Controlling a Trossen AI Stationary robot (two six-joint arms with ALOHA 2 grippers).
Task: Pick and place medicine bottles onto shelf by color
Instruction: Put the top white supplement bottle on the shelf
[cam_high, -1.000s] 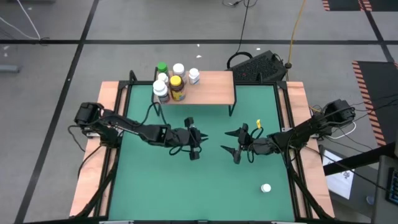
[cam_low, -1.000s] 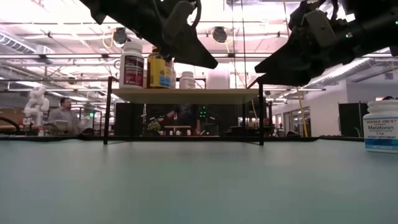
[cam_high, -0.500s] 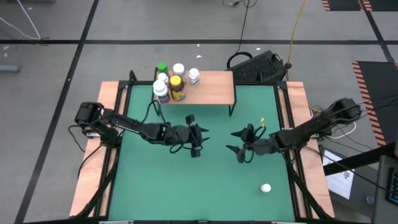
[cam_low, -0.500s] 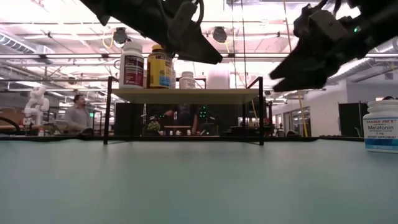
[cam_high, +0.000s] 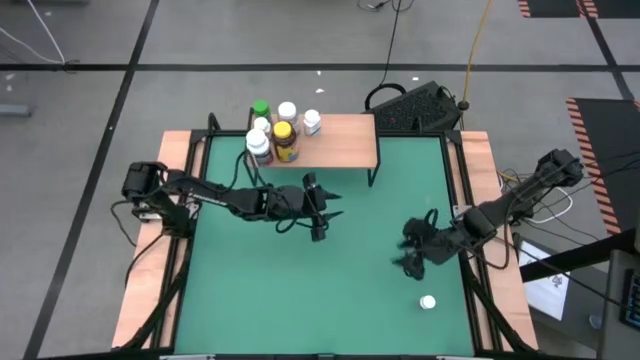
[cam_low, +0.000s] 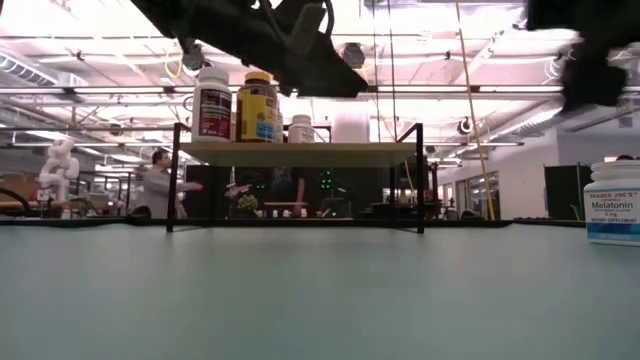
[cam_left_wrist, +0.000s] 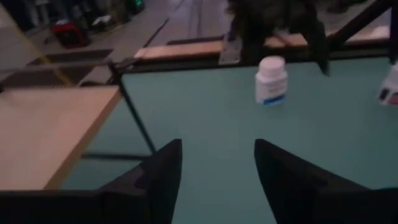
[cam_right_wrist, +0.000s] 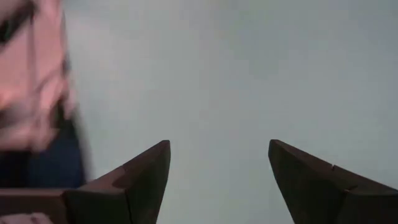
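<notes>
High view shows six medicine bottles (cam_high: 277, 131) clustered at the left end of the shelf (cam_high: 340, 140), which stands along the far edge of the green table (cam_high: 250, 290). The group includes an amber bottle (cam_high: 285, 143) with a yellow cap and a green-capped bottle (cam_high: 261, 108); the rest are white. They stand upright and close together — apparently the sorted set, kept to one end so the remaining board stays free.

Two white bottles are not yet placed. One stands near the table's near right corner, well apart from the shelf, the other behind it, under the right gripper; the low view shows the latter upright with a melatonin label.

Right gripper (cam_high: 412, 254) hangs above the table between the centre and the corner bottle, fingers spread wide with nothing between them. Judgement: it is positioned to take the bottle beneath it.

Left gripper (cam_high: 322, 203) sits just in front of the shelf's near edge, jaws partly apart and empty — its wrist view shows only bare table between the fingers (cam_left_wrist: 163, 171). Judgement: it has no further bottle within reach.

A person (cam_low: 158, 185) shows in the room behind.
</notes>
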